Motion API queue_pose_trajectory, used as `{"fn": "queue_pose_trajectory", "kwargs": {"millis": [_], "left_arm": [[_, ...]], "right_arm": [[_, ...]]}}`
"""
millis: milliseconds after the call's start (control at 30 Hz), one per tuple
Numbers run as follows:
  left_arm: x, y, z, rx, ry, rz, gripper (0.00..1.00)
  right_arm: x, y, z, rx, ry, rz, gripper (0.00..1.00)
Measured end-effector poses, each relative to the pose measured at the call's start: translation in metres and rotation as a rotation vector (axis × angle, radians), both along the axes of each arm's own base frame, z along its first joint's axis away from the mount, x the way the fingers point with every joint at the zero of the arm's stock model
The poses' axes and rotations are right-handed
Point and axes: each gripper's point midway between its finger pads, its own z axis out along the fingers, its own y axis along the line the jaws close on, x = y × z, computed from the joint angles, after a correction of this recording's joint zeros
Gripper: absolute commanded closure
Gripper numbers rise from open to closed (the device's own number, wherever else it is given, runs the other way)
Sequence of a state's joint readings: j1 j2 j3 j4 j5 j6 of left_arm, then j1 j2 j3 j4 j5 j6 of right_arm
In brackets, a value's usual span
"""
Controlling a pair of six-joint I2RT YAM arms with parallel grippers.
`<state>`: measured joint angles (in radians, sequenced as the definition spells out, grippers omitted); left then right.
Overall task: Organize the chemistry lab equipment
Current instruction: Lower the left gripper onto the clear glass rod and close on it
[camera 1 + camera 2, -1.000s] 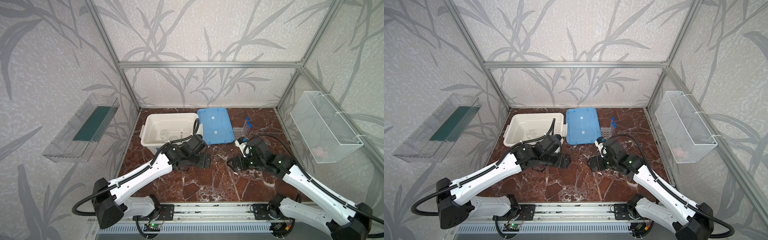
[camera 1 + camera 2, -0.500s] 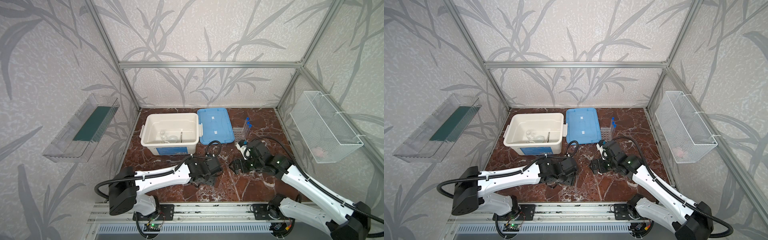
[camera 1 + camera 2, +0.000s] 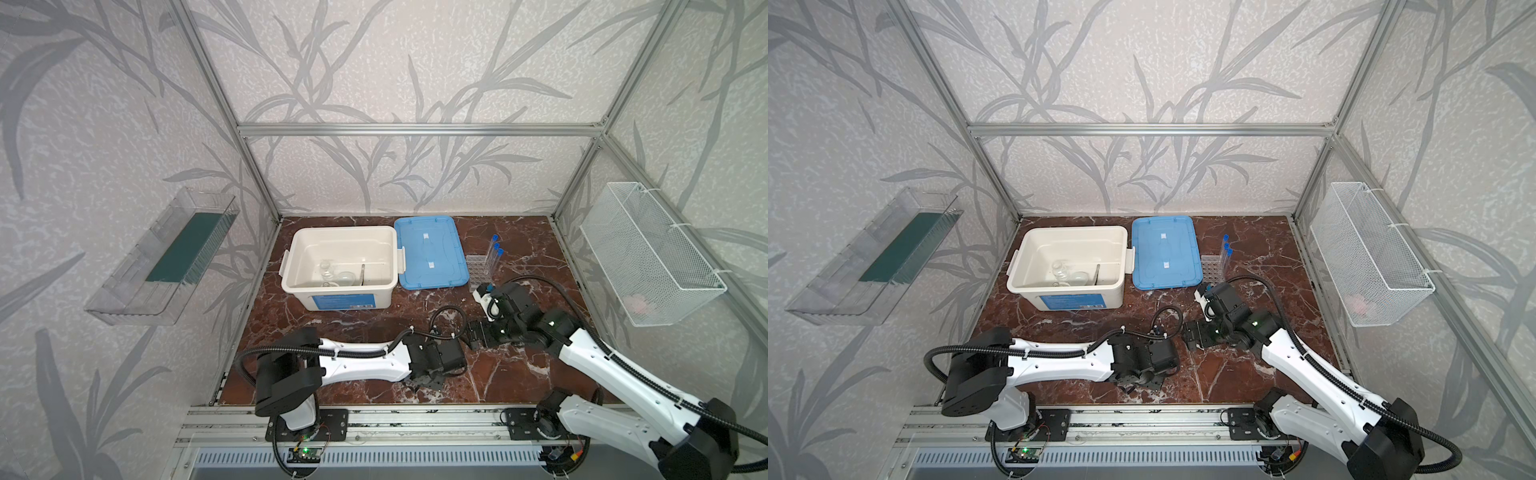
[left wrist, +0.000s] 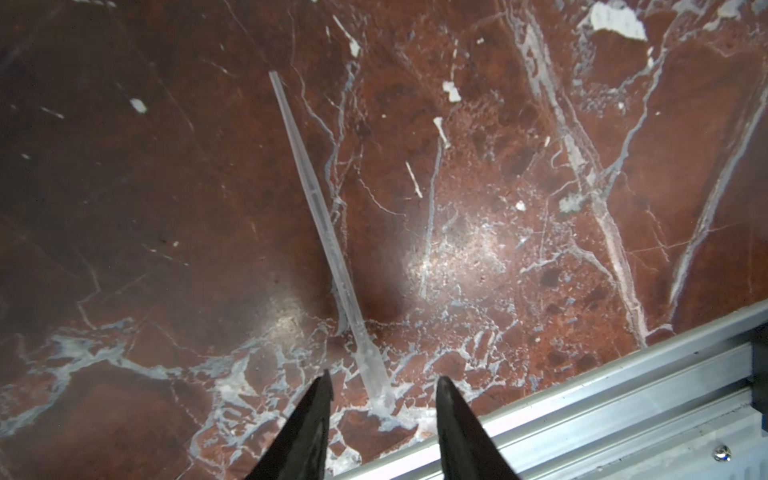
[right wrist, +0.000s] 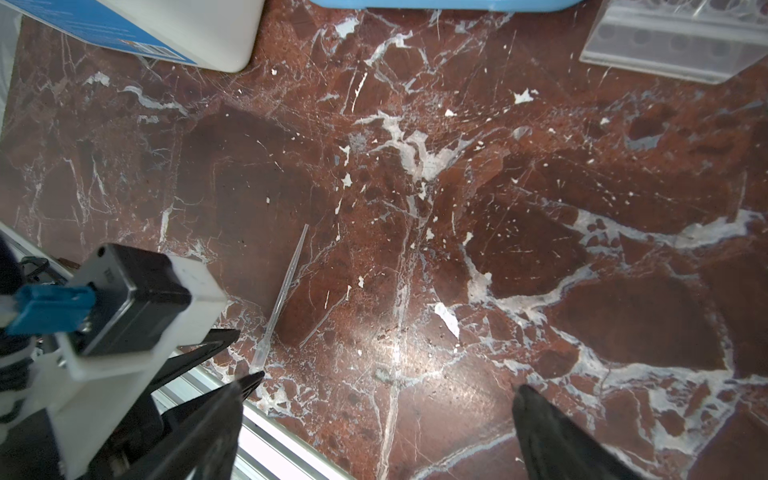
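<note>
The left arm (image 3: pixel 357 365) has swung away from the white tub (image 3: pixel 340 229) to the near edge of the tabletop (image 3: pixel 365 324), and its fingers have narrowed; the right arm (image 3: pixel 590 365) has barely shifted. The left fingers (image 4: pixel 307 432) now straddle the bulb end of a clear pipette (image 4: pixel 328 232) lying flat on the tabletop. A gap shows on either side, so they are partly closed with nothing gripped yet.

To pick well, I judge they should sink until the tips nearly brush the marble, stay centred on the bulb, then close gently (the soft bulb squashes, and the slim stem could roll or pivot away). The metal rail (image 4: pixel 582 399) runs just beside the bulb, leaving little room for a sideways approach. The right fingers (image 5: pixel 552 436) stand wide apart and empty, hovering just to the right.

Farther out, the white tub at far left holds two small glass vessels (image 3: pixel 330 272) and metal tweezers (image 3: pixel 362 272) leaning against its wall. Its blue lid (image 3: pixel 428 253) lies just right of it. Right again, the clear grid rack (image 3: pixel 476 268) carries three blue-capped test tubes (image 3: pixel 493 257) upright along its right side; its other wells look empty.
</note>
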<state>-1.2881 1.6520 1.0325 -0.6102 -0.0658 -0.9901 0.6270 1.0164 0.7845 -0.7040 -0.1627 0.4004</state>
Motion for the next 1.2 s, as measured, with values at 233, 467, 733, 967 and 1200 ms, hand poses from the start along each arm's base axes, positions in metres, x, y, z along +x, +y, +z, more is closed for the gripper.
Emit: {"fn": "queue_pose_trajectory", "kwargs": {"millis": [233,467,733,967,1200], "left_arm": [[-0.002,0.001,-0.022,0.045,0.027,0.027,0.67],[-0.004,0.009,-0.031,0.092,0.041,0.050,0.74],[-0.002,0.012,-0.031,0.110,0.035,0.077,0.89],[-0.001,0.013,-0.031,0.111,0.033,0.094,0.92],[0.003,0.018,-0.017,0.103,-0.009,0.104,0.93]], "right_arm": [[-0.001,0.000,-0.004,-0.002,0.006,0.002,0.01],[-0.004,-0.003,-0.008,-0.007,0.012,0.000,0.01],[-0.003,-0.004,-0.008,-0.009,0.007,-0.005,0.01],[-0.002,-0.004,-0.008,-0.007,0.004,-0.005,0.01],[-0.001,-0.002,-0.002,0.010,-0.011,-0.003,0.00]]}}
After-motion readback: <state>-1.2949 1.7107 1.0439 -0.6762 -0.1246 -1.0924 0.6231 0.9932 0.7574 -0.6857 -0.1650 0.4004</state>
